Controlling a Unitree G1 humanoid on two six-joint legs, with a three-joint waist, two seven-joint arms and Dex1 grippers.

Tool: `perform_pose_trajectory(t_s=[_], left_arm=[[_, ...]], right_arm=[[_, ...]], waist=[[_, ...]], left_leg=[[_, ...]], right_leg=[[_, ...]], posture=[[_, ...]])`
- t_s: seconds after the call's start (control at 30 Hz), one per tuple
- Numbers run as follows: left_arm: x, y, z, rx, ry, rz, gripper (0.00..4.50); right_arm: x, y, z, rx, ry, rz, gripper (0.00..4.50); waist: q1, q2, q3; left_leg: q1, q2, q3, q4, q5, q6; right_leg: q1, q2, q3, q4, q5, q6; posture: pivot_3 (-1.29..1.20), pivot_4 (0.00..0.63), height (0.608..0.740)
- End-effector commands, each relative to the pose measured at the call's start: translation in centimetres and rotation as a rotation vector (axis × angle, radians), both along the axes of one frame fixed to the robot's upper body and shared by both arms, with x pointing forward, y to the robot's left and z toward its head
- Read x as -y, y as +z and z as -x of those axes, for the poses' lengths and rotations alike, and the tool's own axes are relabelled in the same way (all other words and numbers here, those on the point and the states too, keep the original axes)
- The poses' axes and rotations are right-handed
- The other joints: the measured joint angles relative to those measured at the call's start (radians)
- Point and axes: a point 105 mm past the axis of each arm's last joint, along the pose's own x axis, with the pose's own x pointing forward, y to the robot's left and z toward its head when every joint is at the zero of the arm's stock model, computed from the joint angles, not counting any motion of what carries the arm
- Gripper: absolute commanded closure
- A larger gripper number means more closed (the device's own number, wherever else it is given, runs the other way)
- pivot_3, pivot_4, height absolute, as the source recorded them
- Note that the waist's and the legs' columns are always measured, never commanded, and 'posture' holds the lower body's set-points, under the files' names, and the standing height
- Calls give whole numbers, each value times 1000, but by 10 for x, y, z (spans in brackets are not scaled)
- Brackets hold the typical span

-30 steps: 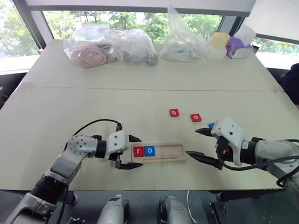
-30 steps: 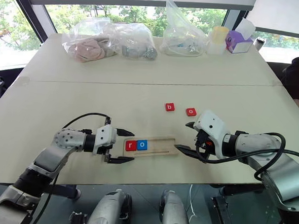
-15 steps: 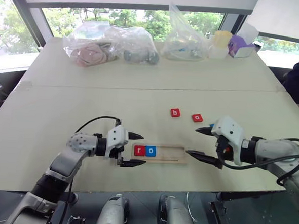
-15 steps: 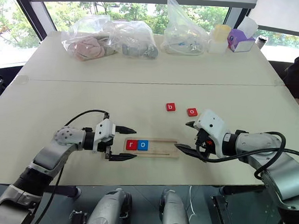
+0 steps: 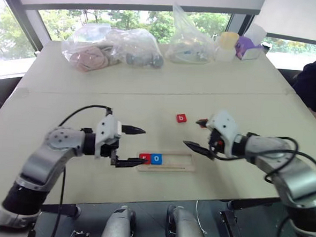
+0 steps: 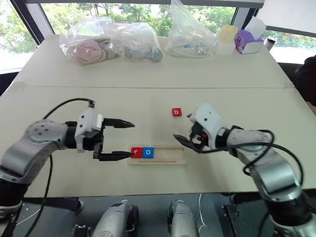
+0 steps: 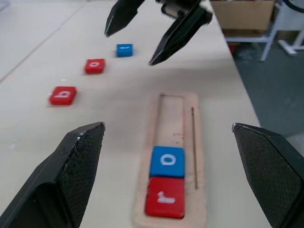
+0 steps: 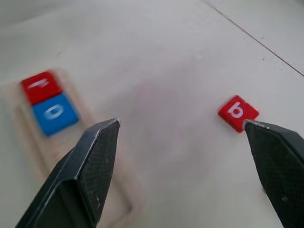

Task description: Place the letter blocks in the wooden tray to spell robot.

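Along the table's (image 6: 50, 122) far edge sit plastic bags (image 6: 111, 43), well apart from the work. Wooden tray (image 6: 169, 155) lies crosswise near the front edge, r tile (image 6: 136, 152) and o tile (image 6: 148, 152) at its left end (rest bare). b tile (image 6: 176, 112) lies beyond. Left gripper (image 6: 122, 140) and right gripper (image 6: 184, 128) hover wide apart, holding nothing.

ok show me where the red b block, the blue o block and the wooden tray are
red b block (image 6: 176, 112), right eye view, on its top face.
blue o block (image 7: 167, 161), left wrist view, on the white letter.
wooden tray (image 7: 172, 105), left wrist view, on its bare floor past the two tiles.
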Motion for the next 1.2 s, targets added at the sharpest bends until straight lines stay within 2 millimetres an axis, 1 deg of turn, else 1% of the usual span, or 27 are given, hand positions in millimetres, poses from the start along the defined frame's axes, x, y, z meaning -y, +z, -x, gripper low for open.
perform_pose_trajectory(t_s=[0.03,0.1,0.2,0.3,0.4,0.63,0.9,1.0,1.1,1.13,1.17,1.2], left_arm=[[-7,16,6,24,40,21,43],[-9,20,8,25,61,26,43],[-8,26,14,40,79,28,43],[-6,30,19,47,94,35,43],[-8,31,20,52,119,25,43],[-14,29,19,57,156,-2,43],[-14,28,18,68,167,-11,43],[-14,28,18,71,173,-12,0],[-15,27,16,74,179,-12,0],[-15,26,16,75,181,-13,0],[-15,26,16,75,182,-13,0],[-15,26,15,75,183,-13,0]], right_arm=[[-3,5,-25,36,-151,-31,278],[-4,3,-35,26,-223,-54,278],[-5,-2,-51,-34,-347,-121,278],[-13,-9,-59,-91,-398,-170,278],[-19,-17,-62,-139,-421,-187,278],[-31,-32,-73,-163,-443,-187,278],[-37,-45,-81,-207,-479,-199,278],[-39,-49,-80,-215,-482,-179,1092],[-41,-51,-78,-217,-471,-159,2526],[-41,-51,-77,-217,-464,-152,3100],[-41,-51,-76,-216,-460,-146,3324],[-41,-51,-74,-215,-455,-141,3311]], waist=[[-2,0,0],[0,0,0],[-1,0,0],[-3,0,0],[-5,1,0],[-8,1,0],[-10,1,0],[-10,1,0],[-12,1,0],[-12,1,0],[-12,1,0],[-12,1,0]], left_leg=[[0,-1,0,0,0,0],[-1,-1,0,0,0,0],[-1,-1,0,0,0,0],[-1,-1,0,0,0,0],[-1,-1,0,0,0,0],[-1,-1,0,0,0,0],[0,-1,-1,0,0,0],[1,-1,-1,0,0,0],[1,-1,-1,0,0,0],[1,0,-1,-1,0,0],[1,0,-1,-1,0,0],[1,0,-1,-1,0,0]], right_leg=[[0,0,0,0,0,0],[-1,0,0,1,2,-3],[-1,0,0,1,2,-4],[-1,0,0,1,2,-3],[-1,1,0,1,2,-3],[-1,2,0,2,2,-3],[0,2,0,2,2,-3],[0,2,0,2,2,-3],[0,2,0,2,2,-3],[0,2,0,2,2,-3],[0,2,0,2,2,-3],[0,2,0,2,2,-3]], posture=[[0,150,740],[0,150,740],[0,150,740],[0,150,740],[0,150,740],[0,150,740],[0,150,740],[0,150,740],[0,150,740],[0,150,740],[0,150,740],[0,150,740]])
